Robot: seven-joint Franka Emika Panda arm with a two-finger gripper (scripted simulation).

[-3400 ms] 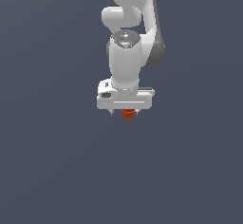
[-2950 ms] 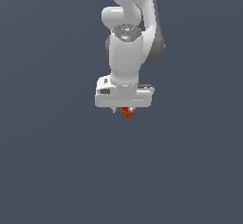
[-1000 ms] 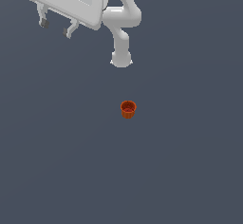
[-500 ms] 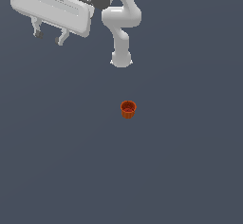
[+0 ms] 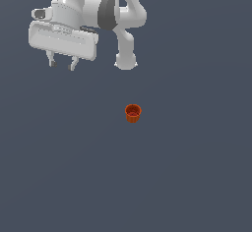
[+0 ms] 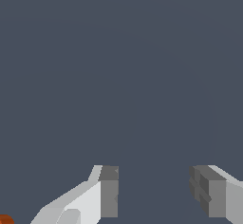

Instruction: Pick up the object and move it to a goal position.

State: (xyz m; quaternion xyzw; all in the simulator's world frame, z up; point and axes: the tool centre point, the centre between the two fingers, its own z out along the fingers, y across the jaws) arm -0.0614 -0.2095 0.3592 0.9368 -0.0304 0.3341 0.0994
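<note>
While the small orange-red cup-shaped pot with its round rim and tapered ribbed sides (image 5: 133,113) stands upright and alone near the middle of the flat grey counter (image 5: 197,167), nothing touches it. In the wrist view only a sliver of orange-red shows at the frame's edge (image 6: 4,219), outside the span of the fingers.

From the pot, the white end effector (image 5: 62,65) hangs toward ten o'clock in the exterior view, well apart from it and seemingly raised above the surface. Its two short fingers (image 5: 50,61) stand apart with bare counter showing between them; the wrist view confirms the grey pads (image 6: 108,192) are separated and hold nothing.

The white base post of the arm (image 5: 126,54) rises toward twelve o'clock from the pot.

As a judgement, the task looks barely begun: the pot is not grasped or lifted, and no goal marker is visible in either view. Aligning over the pot, descending, closing on it and carrying it all appear left to do.
</note>
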